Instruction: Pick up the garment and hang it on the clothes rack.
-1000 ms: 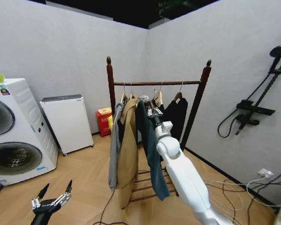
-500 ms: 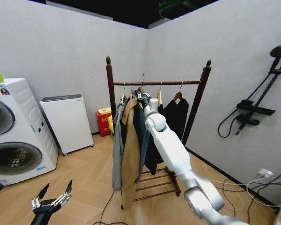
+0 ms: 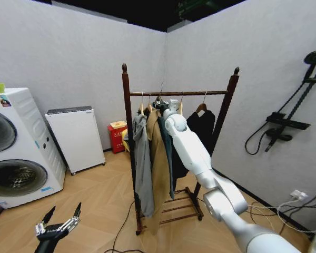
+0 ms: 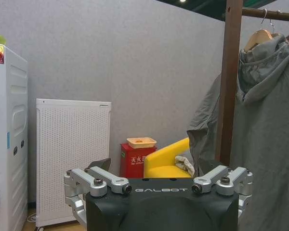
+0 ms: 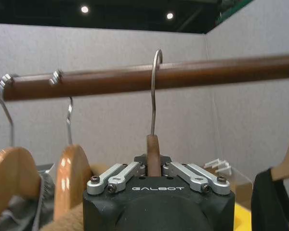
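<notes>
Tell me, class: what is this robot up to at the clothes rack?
The right gripper is shut on the wooden hanger of the teal garment, its metal hook raised at the top bar of the clothes rack, between the tan coat and a dark garment. The left gripper hangs open, well above the floor.

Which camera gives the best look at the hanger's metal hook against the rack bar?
The right wrist view: the hook rises in front of the bar, right gripper clamped on the hanger neck. The head view shows it tiny; the left wrist view shows other hangers.
</notes>
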Robot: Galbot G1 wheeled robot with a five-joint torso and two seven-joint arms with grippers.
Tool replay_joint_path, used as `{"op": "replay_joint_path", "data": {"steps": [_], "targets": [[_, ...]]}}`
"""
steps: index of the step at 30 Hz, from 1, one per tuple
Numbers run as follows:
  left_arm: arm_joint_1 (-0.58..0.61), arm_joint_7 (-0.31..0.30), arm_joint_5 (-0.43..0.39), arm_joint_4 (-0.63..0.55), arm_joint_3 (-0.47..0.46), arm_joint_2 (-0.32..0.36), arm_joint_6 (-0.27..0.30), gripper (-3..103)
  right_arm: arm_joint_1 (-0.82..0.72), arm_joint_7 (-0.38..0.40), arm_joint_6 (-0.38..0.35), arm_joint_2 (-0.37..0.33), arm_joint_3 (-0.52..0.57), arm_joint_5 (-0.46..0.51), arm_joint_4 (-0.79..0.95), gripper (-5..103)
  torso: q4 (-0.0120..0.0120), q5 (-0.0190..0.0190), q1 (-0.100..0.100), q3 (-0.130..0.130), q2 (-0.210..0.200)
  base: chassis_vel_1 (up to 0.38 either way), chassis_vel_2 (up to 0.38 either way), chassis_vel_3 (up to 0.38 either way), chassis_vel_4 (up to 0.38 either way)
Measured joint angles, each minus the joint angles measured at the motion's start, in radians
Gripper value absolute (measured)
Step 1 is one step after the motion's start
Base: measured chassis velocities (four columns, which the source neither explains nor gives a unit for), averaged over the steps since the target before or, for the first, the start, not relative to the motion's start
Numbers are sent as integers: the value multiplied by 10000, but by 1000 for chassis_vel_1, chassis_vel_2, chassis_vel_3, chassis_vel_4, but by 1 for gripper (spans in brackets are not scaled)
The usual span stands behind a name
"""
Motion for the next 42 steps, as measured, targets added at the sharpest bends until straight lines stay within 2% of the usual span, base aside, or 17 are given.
{"op": "replay_joint_path", "data": {"steps": [8, 10, 13, 14, 18, 21, 22, 24, 27, 29, 30, 32, 34, 37, 39, 40, 42], "targets": [[0, 0, 0, 0, 0, 0, 0, 100, -663, -380, -255, -343, 99, 362, 454, 10, -1, -7, -5, -8, 6, 0, 0, 0, 0], [3, 0, 0, 1, 0, 0, 0, 100, -1013, -455, -215, -439, 97, 349, 743, 13, -3, 9, -4, 2, 2, 0, 0, 0, 0], [0, 2, 0, 0, 1, 0, -1, 100, -1907, -870, 489, -764, 318, -173, 1987, 28, 1, -3, 1, 1, -1, 0, 0, 0, 0], [0, 2, 0, 0, 1, 0, -1, 100, -1907, -870, 489, -764, 318, -173, 1987, 28, 1, -3, 1, 1, -1, 0, 0, 0, 0], [0, -2, 0, 0, -1, -1, 0, 100, -2904, -906, 744, -1216, 539, -327, 3438, 45, 0, 2, 2, 2, -1, 0, 0, 0, 0], [0, 1, 0, 0, 0, 0, -1, 100, -4295, -721, 886, -1841, 893, -301, 5282, 61, 1, 1, -1, -1, 0, 0, 0, 0, 0], [0, 1, 0, 0, 0, 0, -1, 100, -4295, -721, 886, -1841, 893, -301, 5282, 61, 1, 1, -1, -1, 0, 0, 0, 0, 0], [0, 6, 0, 0, 0, 0, 0, 100, -5673, -457, 990, -2398, 1282, -293, 6885, 72, 2, 2, -1, -1, 0, 0, 0, 0, 0], [0, 5, 0, 0, 0, 0, 0, 100, -6326, -339, 1042, -2695, 1513, -283, 7644, 78, -1, 6, -1, -1, 0, 0, 0, 0, 0], [1, 3, 0, 0, 1, -1, 0, 100, -7954, -213, 1250, -3171, 2365, -401, 9192, 88, 0, -1, -2, -2, 1, 0, 0, 0, 0], [1, 3, 0, 0, 1, -1, 0, 100, -7954, -213, 1250, -3171, 2365, -401, 9192, 88, 0, -1, -2, -2, 1, 0, 0, 0, 0], [2, -2, 0, 1, 0, -1, 0, 100, -9712, -250, 1600, -3295, 3202, -658, 10280, 97, -1, 4, -2, -1, 1, 0, 0, 0, 0], [0, -1, 0, 1, 1, 0, -1, 100, -11508, -319, 2138, -3107, 4178, -1095, 11114, 99, -2, -3, -2, -3, 2, 0, 0, 0, 0], [0, 3, 0, 0, 0, 0, -1, 100, -12524, -390, 2609, -2909, 4738, -1446, 11412, 100, 0, 4, -3, -4, 2, 0, 0, 0, 0], [0, -1, 0, 0, 0, -1, -1, 100, -14686, -479, 3775, -2550, 5831, -1994, 11908, 100, -4, 2, -3, -3, 3, 0, 0, 0, 0], [0, -1, 0, 0, 0, -1, -1, 100, -14686, -479, 3775, -2550, 5831, -1994, 11908, 100, -4, 2, -3, -3, 3, 0, 0, 0, 0], [0, -1, 0, 0, 0, -1, -1, 100, -16391, -297, 4754, -2175, 6656, -2383, 12183, 100, -6, 0, -4, -3, 4, 0, 0, 0, 0]]}}
